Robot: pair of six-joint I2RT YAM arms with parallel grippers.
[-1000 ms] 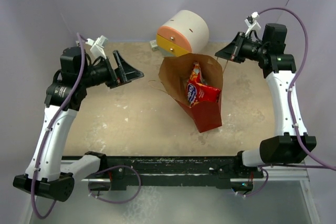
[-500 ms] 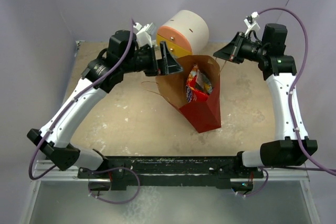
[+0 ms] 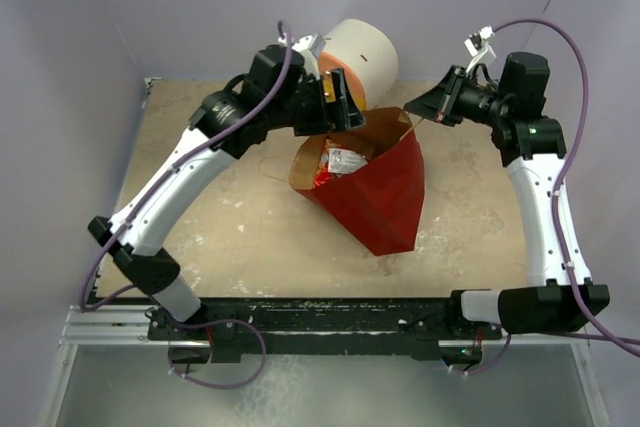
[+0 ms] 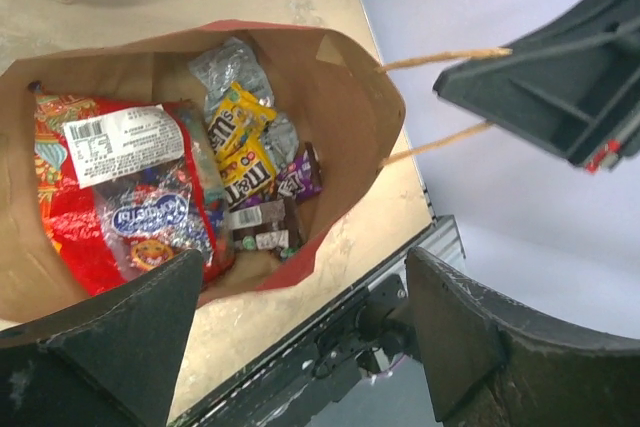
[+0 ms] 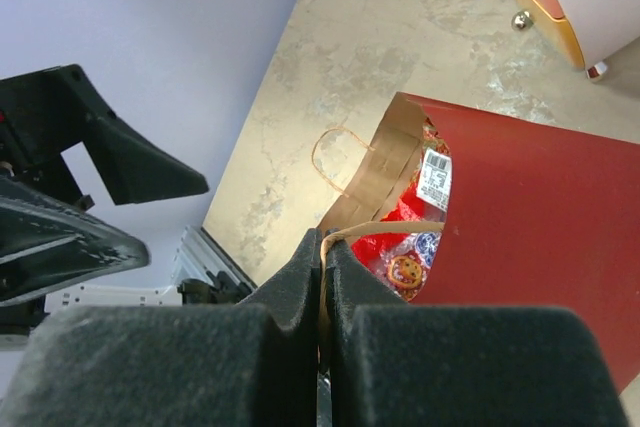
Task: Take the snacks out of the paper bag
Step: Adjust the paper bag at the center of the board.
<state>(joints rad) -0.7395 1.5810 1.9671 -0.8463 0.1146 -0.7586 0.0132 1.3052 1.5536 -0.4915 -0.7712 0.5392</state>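
Observation:
The red paper bag leans with its brown mouth toward the left. My right gripper is shut on its string handle and holds that side up. My left gripper is open and empty above the back rim of the mouth. In the left wrist view, inside the bag, lie the large red crisp packet, yellow candy packets, a brown one, a purple one and a silver foil packet. The left gripper sits wide open above them.
The round white cabinet with orange-yellow drawers stands just behind the bag, close to my left wrist. A second loose string handle lies on the tabletop left of the bag. Purple walls enclose the back and sides.
My left arm swung from the table's left side rightward to above the bag's mouth. The bag tipped so its mouth faces left. My right gripper kept its hold on the handle.

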